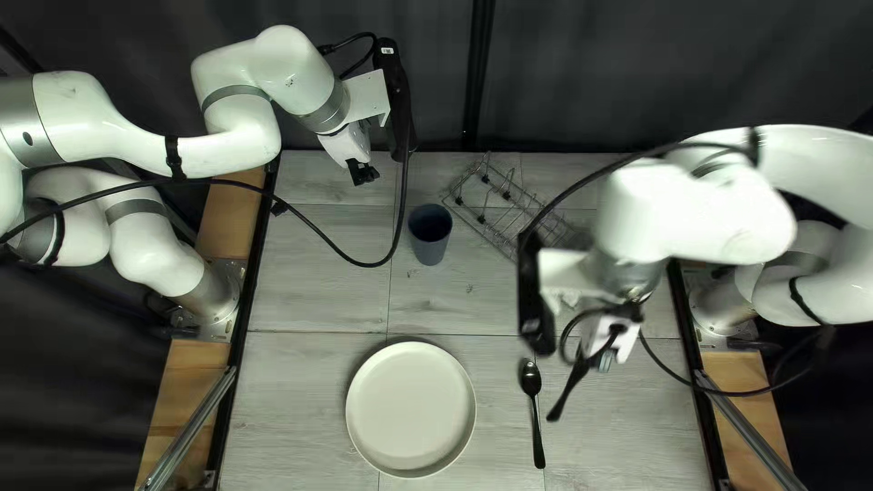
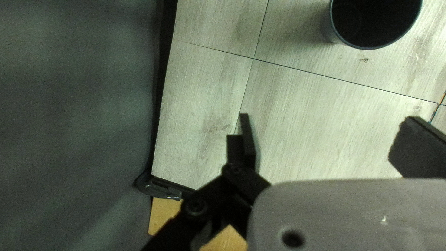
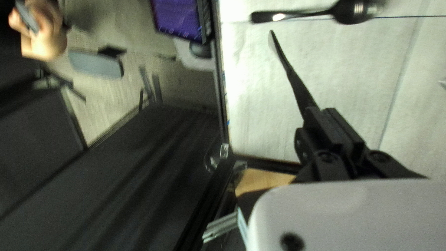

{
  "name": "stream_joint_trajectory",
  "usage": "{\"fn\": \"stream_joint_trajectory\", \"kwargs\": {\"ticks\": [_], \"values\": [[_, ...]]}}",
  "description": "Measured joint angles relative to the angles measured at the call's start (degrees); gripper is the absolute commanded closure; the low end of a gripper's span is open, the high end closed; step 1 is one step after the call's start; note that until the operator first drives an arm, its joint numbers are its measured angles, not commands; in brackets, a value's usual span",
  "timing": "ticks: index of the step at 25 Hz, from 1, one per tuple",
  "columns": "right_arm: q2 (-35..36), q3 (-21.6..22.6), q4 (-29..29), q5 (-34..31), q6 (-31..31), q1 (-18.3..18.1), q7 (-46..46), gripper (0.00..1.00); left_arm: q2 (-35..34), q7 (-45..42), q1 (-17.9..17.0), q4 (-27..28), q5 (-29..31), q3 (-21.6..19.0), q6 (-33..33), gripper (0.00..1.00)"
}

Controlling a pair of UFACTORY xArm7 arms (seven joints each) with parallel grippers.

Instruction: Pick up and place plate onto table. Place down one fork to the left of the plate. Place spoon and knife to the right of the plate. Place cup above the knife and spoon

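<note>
Right pincer [image 3: 323, 111] pinches knife [image 3: 295, 80] near spoon [image 1: 530, 379] — likely so both end up right of plate [image 1: 411, 409]. Left pincer [image 2: 327, 120] spread — nothing pinched.

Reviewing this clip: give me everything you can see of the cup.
The cup is plain blue-grey with a smooth, matte look; whether plastic or ceramic, I cannot tell. It has a round open mouth with a thin rim, walls narrowing downward, a dark interior, and no handle in sight. It stands upright on the table, farther from the near edge than the plate and left of the wire rack in the top left view. Neither pincer touches it.
</note>
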Motion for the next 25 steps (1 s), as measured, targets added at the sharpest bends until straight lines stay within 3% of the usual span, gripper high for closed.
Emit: {"fn": "stream_joint_trajectory", "kwargs": {"ticks": [3,13,20,23,25], "values": [[-3.17,-2.79,-2.68,1.92,-1.37,-0.52,-0.89,1.00,0.00,0.00,0.00,0.00,0.00,0.00,0.00,0.00],[-5.27,-4.95,-3.90,2.31,-1.87,-0.66,-2.71,1.00,0.00,0.00,0.00,0.00,0.00,0.00,0.00,0.00],[-10.77,-9.25,-9.95,7.88,-8.33,-1.30,-4.20,1.00,-0.10,-0.08,-0.02,-0.20,-0.14,0.00,-0.14,0.00],[-12.74,-10.55,-12.64,10.59,-11.17,-1.67,-4.03,1.00,-1.22,-3.26,-0.38,-2.04,-0.45,-2.03,-1.97,0.00],[-14.11,-10.94,-14.43,12.38,-13.15,-1.82,-3.59,1.00,-1.97,-7.55,-0.97,-3.43,-0.23,-5.62,-4.16,0.00]]}}
